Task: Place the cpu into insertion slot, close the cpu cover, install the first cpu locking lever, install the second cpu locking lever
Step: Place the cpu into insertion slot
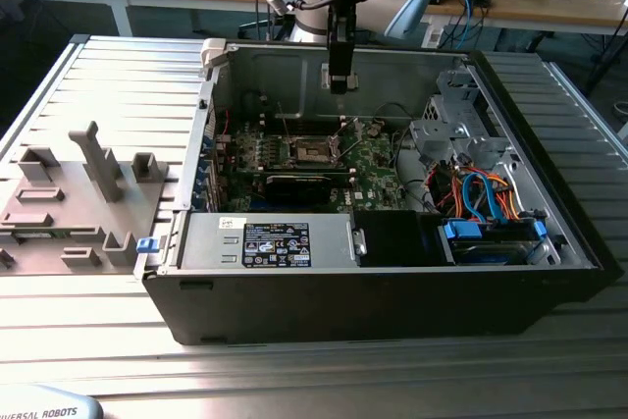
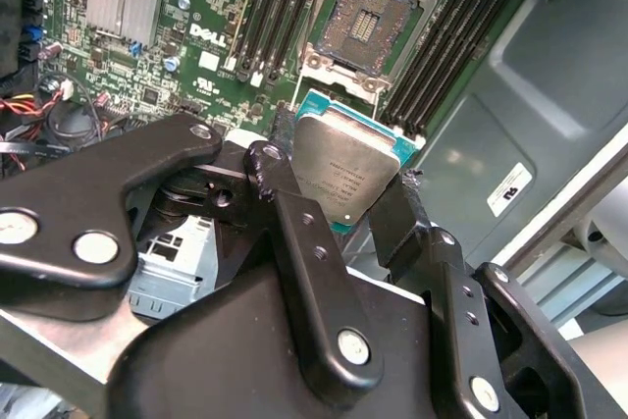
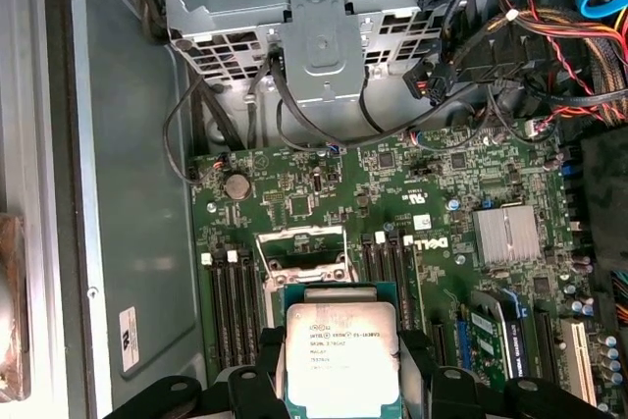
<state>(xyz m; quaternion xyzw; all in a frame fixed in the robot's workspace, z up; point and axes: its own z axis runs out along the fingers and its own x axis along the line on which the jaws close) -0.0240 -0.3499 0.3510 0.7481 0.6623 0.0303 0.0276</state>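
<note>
A robot arm's end effector hangs over an opened computer case lying on a ribbed metal table, its black fingers clenched on two opposite edges of the cpu. In the exterior view the chip is barely a pale speck at the fingertips, held in the air near the case's far wall. The insertion slot lies apart from it on the green motherboard, open and unfilled.

The second wrist view looks past the tilted, silver-topped chip and into the slot, a dark square with a silver rim set between banks of long memory slots.

In the first wrist view the cpu sits flat between the fingers of the end effector and covers most of the slot, so that a strip of silver framing shows beyond it. That view also takes in a ribbed heat sink and coloured cables.

A grey fixture stands on the table beside the case, at the exterior view's left.
</note>
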